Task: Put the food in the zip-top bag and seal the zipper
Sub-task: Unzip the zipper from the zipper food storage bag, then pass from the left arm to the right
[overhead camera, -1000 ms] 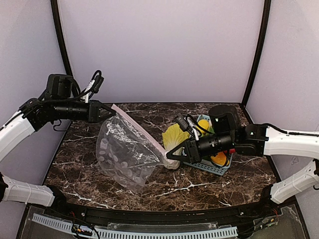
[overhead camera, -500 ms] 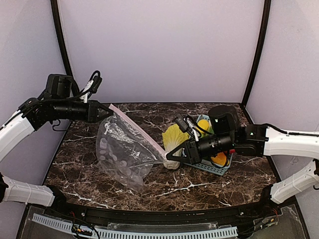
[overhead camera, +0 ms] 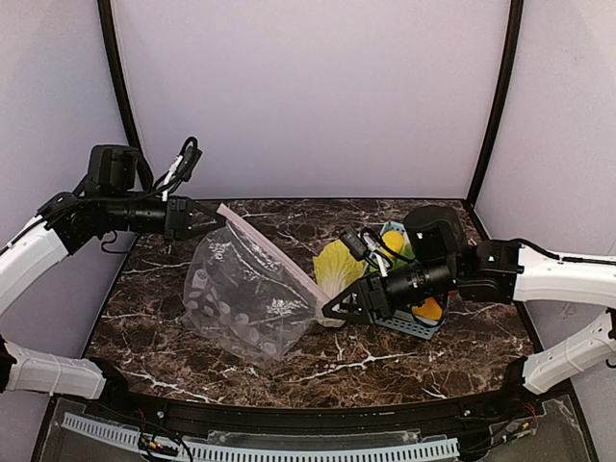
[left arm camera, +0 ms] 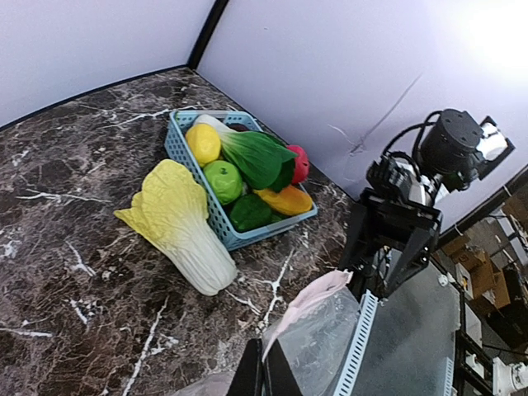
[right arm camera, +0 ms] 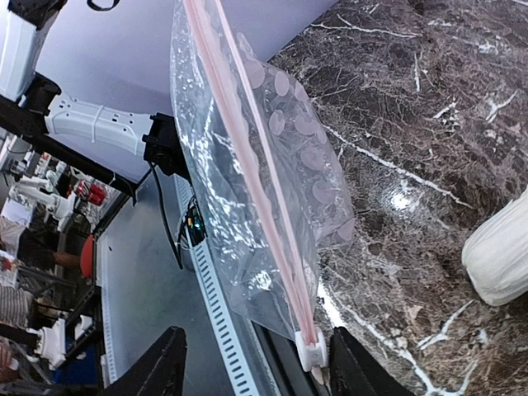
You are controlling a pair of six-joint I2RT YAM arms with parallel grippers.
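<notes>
One pincer has just let go. The right gripper [overhead camera: 330, 308], at the centre of the overhead view, now stands with its fingers apart. The near end of the zipper [right arm camera: 250, 173] lies loose between them and is not pinched. A second ago those fingers were closed on that corner of the bag [overhead camera: 241, 298]. The left gripper [overhead camera: 210, 219], upper left, is clamped together on the opposite corner, so the bag hangs from that end alone. Against the earlier view, the bag has hardly moved.

Nothing is inside it yet. The cabbage [overhead camera: 337, 265] lies on the table just beside the basket [overhead camera: 409, 327], centre right. The lemon [left arm camera: 203, 143], apple [left arm camera: 223, 180] and pepper [left arm camera: 285, 200] sit in the basket. The right arm looks freed to fetch food, probably the cabbage. The mouth, though, is no longer held stretched from both ends.
</notes>
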